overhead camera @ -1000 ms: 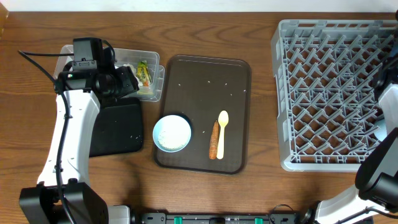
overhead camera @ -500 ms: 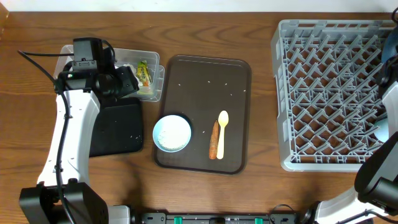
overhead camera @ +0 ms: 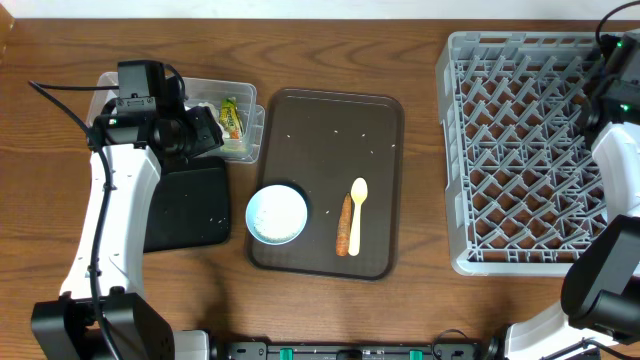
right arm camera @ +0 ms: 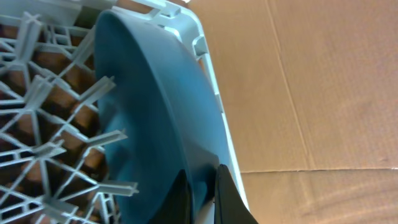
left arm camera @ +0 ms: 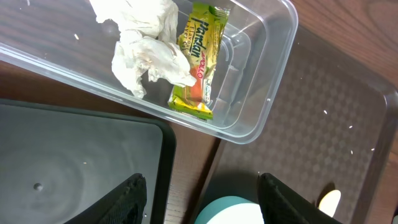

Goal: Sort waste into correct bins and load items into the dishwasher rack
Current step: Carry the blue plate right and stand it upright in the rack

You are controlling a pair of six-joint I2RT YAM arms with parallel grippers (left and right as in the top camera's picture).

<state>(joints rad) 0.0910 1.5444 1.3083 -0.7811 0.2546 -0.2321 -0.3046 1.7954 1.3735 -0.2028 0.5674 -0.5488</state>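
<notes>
The dark blue plate (right arm camera: 155, 118) stands on edge against the right wall of the grey dishwasher rack (overhead camera: 520, 150), and my right gripper (right arm camera: 205, 196) is shut on its rim. My left gripper (left arm camera: 202, 205) hangs open over the gap between the black bin (overhead camera: 190, 205) and the brown tray (overhead camera: 325, 110), just short of the white bowl (overhead camera: 277, 214). The clear tub (left arm camera: 267, 93) holds crumpled tissues (left arm camera: 146, 50) and the green-yellow wrapper (left arm camera: 199, 59). An orange carrot piece (overhead camera: 344, 225) and the pale yellow spoon (overhead camera: 358, 200) lie side by side on the tray, among a few rice grains.
The rack fills the table's right side, its lattice floor bare apart from the plate. Beyond the rack's right wall lies brown cardboard (right arm camera: 311, 93). The left arm (overhead camera: 110, 200) stretches over the black bin's left edge.
The right arm has swung toward the rack's far right corner, and the pale blue edge seen low at the right is gone from the overhead view. The left arm has not moved.
</notes>
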